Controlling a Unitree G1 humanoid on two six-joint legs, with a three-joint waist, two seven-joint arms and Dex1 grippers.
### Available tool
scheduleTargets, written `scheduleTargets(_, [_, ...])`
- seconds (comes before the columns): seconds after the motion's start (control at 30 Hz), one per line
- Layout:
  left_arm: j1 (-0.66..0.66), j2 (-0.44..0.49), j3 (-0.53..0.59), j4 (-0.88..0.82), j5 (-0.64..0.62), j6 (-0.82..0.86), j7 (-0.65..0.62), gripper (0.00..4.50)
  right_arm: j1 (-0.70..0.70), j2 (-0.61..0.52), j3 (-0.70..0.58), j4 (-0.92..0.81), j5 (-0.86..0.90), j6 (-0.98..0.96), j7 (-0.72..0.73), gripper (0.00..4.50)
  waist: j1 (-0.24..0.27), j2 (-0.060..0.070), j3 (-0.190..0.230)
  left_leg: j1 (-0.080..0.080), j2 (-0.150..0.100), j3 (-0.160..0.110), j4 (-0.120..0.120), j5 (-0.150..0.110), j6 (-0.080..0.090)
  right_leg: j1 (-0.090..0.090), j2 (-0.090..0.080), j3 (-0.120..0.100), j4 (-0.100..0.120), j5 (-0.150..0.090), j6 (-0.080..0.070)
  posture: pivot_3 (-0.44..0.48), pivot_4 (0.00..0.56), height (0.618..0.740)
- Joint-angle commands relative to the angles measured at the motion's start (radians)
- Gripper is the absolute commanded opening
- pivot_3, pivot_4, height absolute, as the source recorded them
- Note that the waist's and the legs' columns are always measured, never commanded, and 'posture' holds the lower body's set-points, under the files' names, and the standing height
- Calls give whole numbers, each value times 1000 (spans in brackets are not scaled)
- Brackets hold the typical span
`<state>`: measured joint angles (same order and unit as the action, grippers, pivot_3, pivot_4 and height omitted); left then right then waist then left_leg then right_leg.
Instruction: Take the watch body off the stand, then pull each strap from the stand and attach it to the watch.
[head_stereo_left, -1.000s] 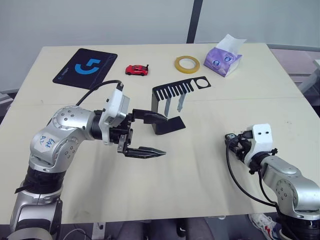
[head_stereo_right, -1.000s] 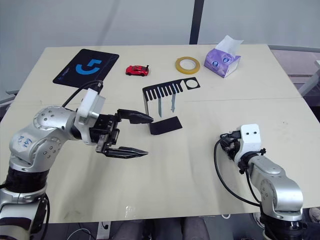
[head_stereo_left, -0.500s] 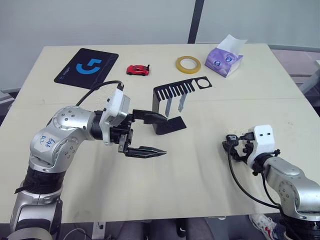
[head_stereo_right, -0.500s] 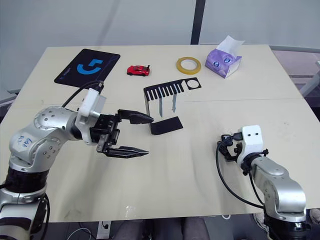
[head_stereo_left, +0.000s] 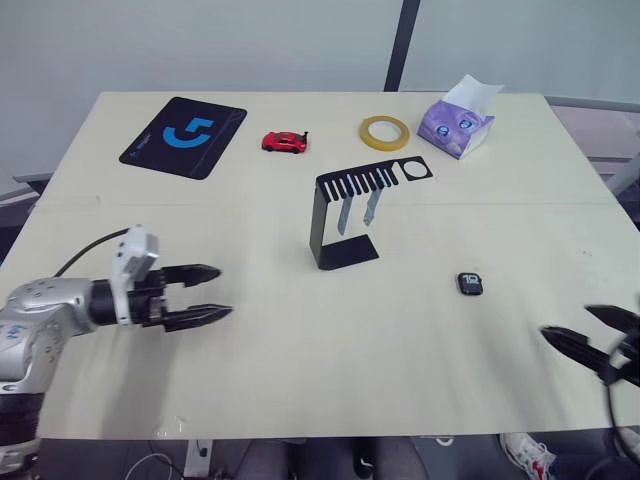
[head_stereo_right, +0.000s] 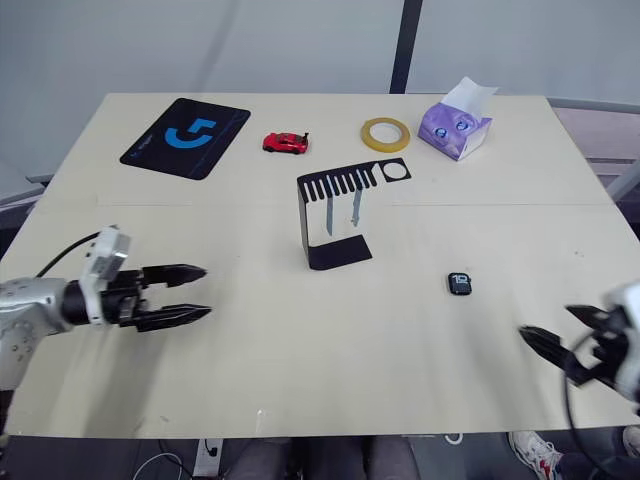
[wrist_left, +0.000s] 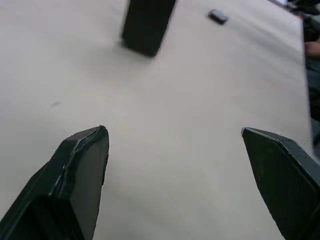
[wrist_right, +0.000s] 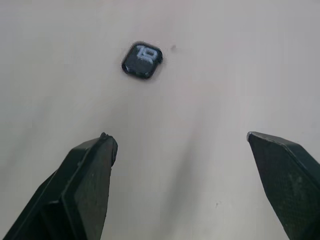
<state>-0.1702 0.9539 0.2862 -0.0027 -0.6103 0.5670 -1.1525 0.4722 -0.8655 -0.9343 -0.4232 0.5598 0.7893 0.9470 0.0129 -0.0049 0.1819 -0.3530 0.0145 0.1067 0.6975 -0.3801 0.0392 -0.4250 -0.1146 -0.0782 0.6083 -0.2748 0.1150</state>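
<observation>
Meanwhile the watch body (head_stereo_left: 470, 283) lay flat on the table (head_stereo_left: 300, 370), screen up with pale marks showing, off the stand (head_stereo_left: 345, 215) and to its right, well apart from both grippers. The black stand stood upright near the table's middle, its slotted comb top and ring hole pointing toward the right, and the 2 light blue-grey straps (head_stereo_left: 358, 212) hung side by side from the comb. The left gripper (head_stereo_left: 205, 292) hovered low over the table's left part, jaws apart and holding nothing. The right gripper (head_stereo_left: 590, 330) sat at the table's right near edge, jaws also spread wide and empty, with the watch body lying beyond its fingertips (wrist_right: 102, 150).
</observation>
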Motion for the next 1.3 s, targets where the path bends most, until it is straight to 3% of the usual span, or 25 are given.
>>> scheduleTargets(0.03, [-2, 35, 76, 123, 67, -108, 7, 4500, 57, -21, -103, 93, -36, -111, 97, 4469, -1, -1, -1, 0, 0, 0, 0, 0, 0, 0, 0, 0, 0, 0, 0, 0, 150, 738])
scheduleTargets(0.27, [-22, 32, 93, 181, 96, -164, 12, 4500, 87, -23, -118, 289, -89, -294, 171, 4469, -3, -2, -2, 1, 1, 3, 0, -3, -2, -1, -4, 0, 2, 0, 0, 0, 150, 738])
scheduleTargets(0.4, [0, -13, 77, 31, 62, -129, 46, 4500, 54, -2, -94, 322, -52, -355, 211, 4469, -10, -1, -2, 1, 1, 3, 0, -3, -3, -1, -5, 1, 3, 0, 0, 0, 150, 738])
scheduleTargets(0.63, [24, -165, 13, -411, -39, 43, 277, 4500, 37, 73, -34, 130, 57, -358, 223, 4469, -13, -1, -2, 1, 0, 2, 1, -4, -4, 0, -14, 1, 5, 0, 0, 0, 150, 738])
scheduleTargets(0.8, [-11, -292, -116, -607, 22, 150, 545, 4500, 42, 124, 54, -142, 169, -306, 152, 4469, -10, -1, -2, 2, -1, 2, 2, -3, -4, 0, -12, 1, 8, 0, 1, 0, 150, 738])
scheduleTargets(1.03, [-112, -483, -265, -636, 134, 285, 860, 4500, -98, 114, 274, -403, 329, -211, -64, 4469, 6, -1, -2, 2, -1, 2, 3, -3, -4, 1, -3, 2, 8, 1, 1, 0, 150, 738])
scheduleTargets(1.3, [-196, -597, -393, -554, 260, 270, 961, 4500, -280, 82, 516, -444, 295, -164, -226, 4469, 15, -1, -2, 1, -1, 2, 5, -3, -3, 0, -2, 2, 8, 1, 1, 0, 150, 738])
